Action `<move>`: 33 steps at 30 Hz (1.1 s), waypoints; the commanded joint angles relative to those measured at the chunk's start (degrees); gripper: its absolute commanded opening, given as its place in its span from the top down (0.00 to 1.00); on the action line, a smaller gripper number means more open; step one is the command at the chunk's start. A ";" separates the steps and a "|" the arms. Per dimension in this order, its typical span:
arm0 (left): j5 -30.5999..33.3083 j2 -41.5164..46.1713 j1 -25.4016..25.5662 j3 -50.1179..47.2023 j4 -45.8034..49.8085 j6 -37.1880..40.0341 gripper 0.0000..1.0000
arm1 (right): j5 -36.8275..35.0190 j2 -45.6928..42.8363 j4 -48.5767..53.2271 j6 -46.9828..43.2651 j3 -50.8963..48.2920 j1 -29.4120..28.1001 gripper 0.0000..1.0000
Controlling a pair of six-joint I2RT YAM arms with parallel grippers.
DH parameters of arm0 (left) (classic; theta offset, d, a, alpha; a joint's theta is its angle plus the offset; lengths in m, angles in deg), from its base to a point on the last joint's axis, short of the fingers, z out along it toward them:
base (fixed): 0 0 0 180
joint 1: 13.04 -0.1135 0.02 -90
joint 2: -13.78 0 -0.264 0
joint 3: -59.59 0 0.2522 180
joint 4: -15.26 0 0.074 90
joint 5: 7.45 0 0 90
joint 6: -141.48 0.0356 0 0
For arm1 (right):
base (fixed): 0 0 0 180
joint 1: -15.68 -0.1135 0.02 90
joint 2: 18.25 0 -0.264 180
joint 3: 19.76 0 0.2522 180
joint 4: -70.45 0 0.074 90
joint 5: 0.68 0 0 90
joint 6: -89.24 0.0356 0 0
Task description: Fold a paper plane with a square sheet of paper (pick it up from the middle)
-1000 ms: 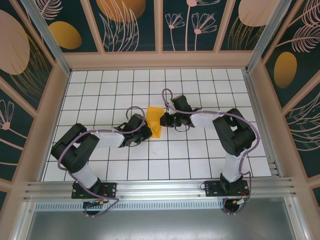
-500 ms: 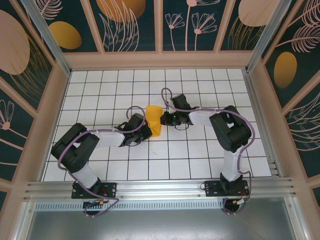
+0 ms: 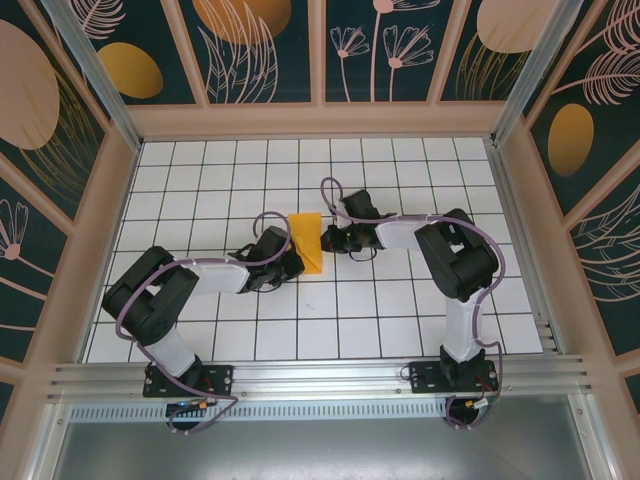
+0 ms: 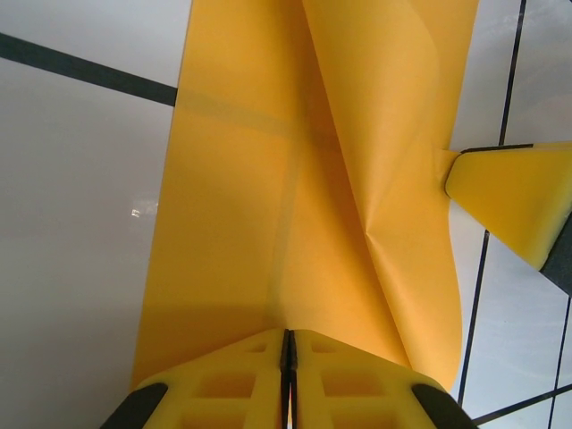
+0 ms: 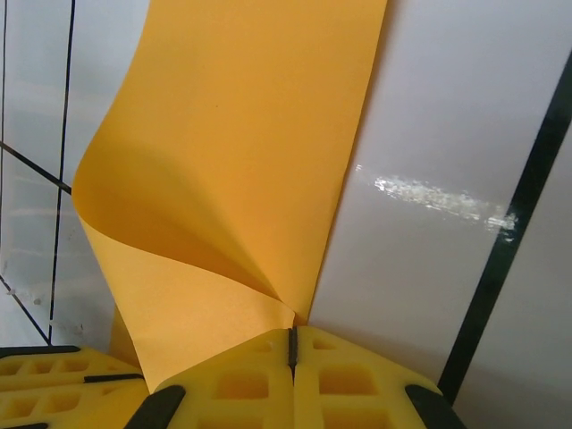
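Observation:
The square sheet of paper point(image 3: 307, 236), orange-yellow and folded into a narrow creased band, lies on the white grid table point(image 3: 380, 310) between my two grippers. My left gripper point(image 3: 297, 264) is slightly open at the paper's near edge, with the jaws point(image 4: 288, 338) a little apart over the sheet point(image 4: 259, 223). My right gripper point(image 3: 326, 238) is shut on a flap that curls up and over from the sheet point(image 5: 241, 134), pinched at its corner point(image 5: 291, 340). In the left wrist view, a yellow right-hand finger point(image 4: 514, 197) stands beside the paper's right edge.
Wooden walls with painted panels point(image 3: 320, 120) enclose the table on three sides. An aluminium rail point(image 3: 320, 375) runs along the near edge by the arm bases. Open tiles lie behind and in front of the paper.
My right gripper has shifted slightly left with the flap, and the paper's top edge has bulged and settled. The left gripper has held still.

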 commanded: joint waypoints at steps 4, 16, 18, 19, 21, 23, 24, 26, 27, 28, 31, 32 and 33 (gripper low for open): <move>-0.11 -0.64 0.17 0.46 3.23 1.63 0.89 | -0.09 1.60 1.04 -1.41 1.50 0.50 0.98; -0.64 5.90 0.08 3.74 -2.14 5.03 0.85 | -0.61 2.06 1.08 -1.76 1.07 0.50 0.98; 0.70 5.04 -0.22 5.34 -1.54 6.07 0.84 | -0.62 2.24 1.04 -1.75 1.11 0.50 0.98; 1.30 4.44 -0.32 6.19 -1.27 6.46 0.84 | -0.60 2.30 0.86 -1.67 1.01 0.50 0.98; 1.58 2.44 -0.82 7.94 -1.07 7.05 0.84 | -0.45 2.57 0.77 -1.67 0.98 0.50 0.98; 1.40 0.38 -1.04 9.35 -1.05 7.36 0.84 | -0.42 2.67 0.64 -1.61 0.89 0.50 0.98; 1.35 -0.92 -1.16 10.36 -0.68 7.64 0.84 | -0.44 2.72 0.69 -1.66 0.80 0.47 0.98; 2.10 -2.82 -1.34 11.89 0.55 7.87 0.85 | -0.44 2.60 0.68 -1.67 0.76 0.50 0.98; 2.28 -4.21 -1.54 12.37 0.77 7.90 0.85 | -0.36 2.58 0.68 -1.69 0.79 0.52 0.98; 2.54 -4.83 -1.64 12.56 0.77 7.90 0.85 | -0.33 2.56 0.69 -1.67 0.80 0.50 0.98; 3.88 -6.09 -1.91 13.05 1.53 7.88 0.85 | -0.31 2.56 0.67 -1.67 0.72 0.51 0.98; 4.46 -6.45 -1.96 13.16 1.85 7.78 0.85 | -0.34 2.61 0.64 -1.67 0.71 0.50 0.98; 4.73 -6.79 -2.05 13.19 2.19 7.70 0.85 | -0.42 2.71 0.68 -1.76 0.71 0.50 0.98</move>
